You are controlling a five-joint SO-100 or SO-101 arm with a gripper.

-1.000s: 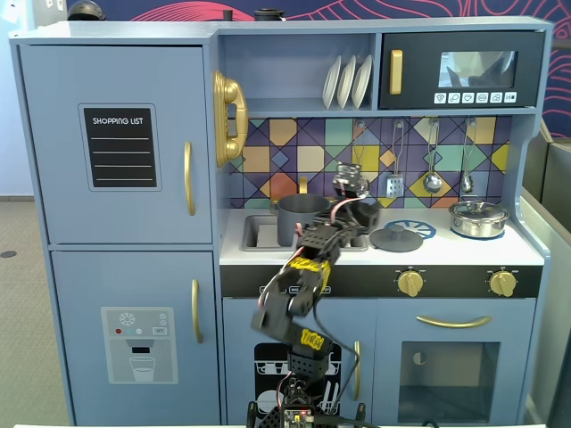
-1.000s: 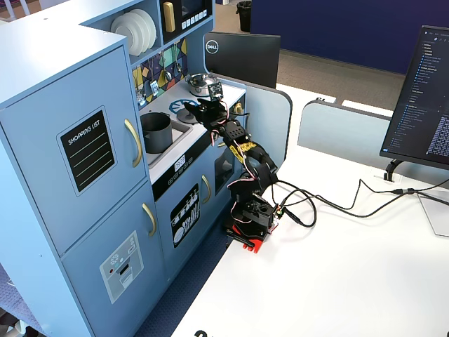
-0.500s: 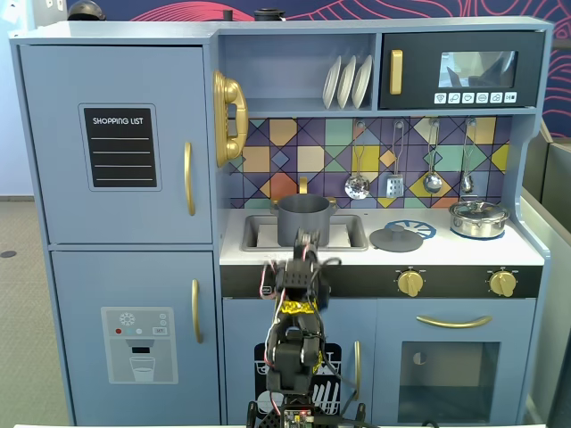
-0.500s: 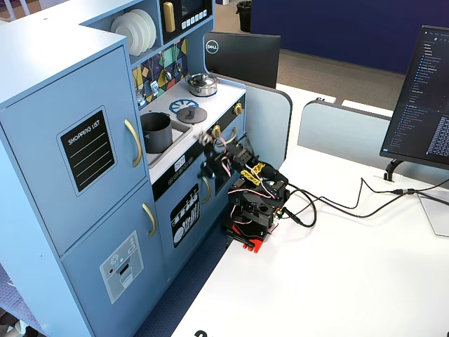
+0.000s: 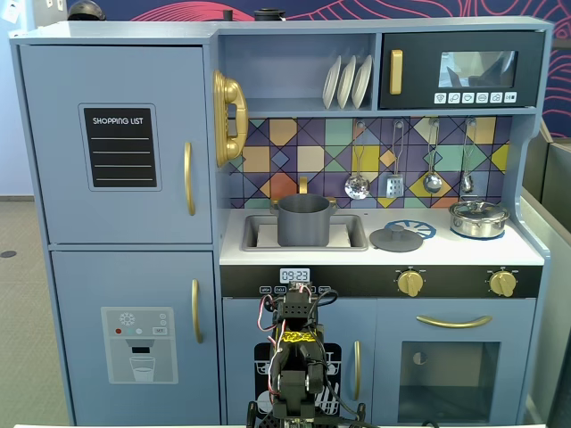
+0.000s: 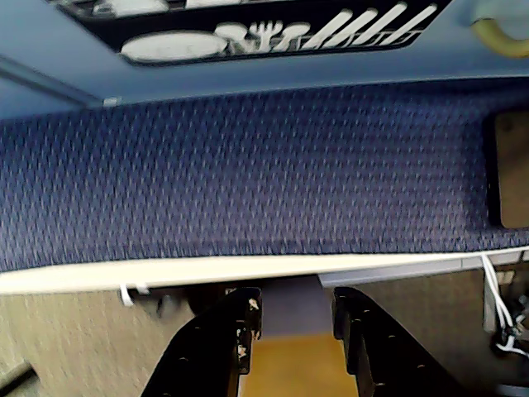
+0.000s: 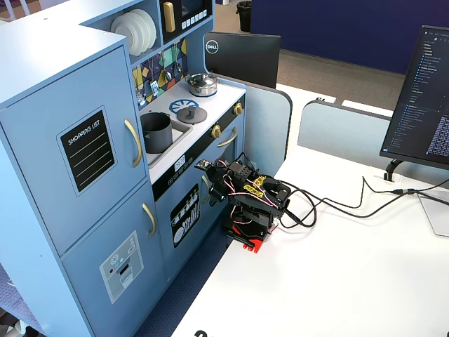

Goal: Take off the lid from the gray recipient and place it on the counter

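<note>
Arm folding down in front of cabinet, gripper (image 6: pixel 289 331) withdrawing from counter (image 5: pixel 464 251), jaws slightly parted, empty; lid (image 5: pixel 396 237) lying beside gray recipient (image 5: pixel 303 220) (task apparently complete).

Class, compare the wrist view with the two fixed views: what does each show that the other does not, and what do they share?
Only the wrist view shows the hand close up, its fingers apart with nothing between them, hanging over dark blue carpet.

Only the fixed views show the lid lying on the counter beside the open gray recipient, which sits in the sink, and the silver pot further right.

Shared: the dishwasher print on the kitchen's lower front, also seen in a fixed view.
</note>
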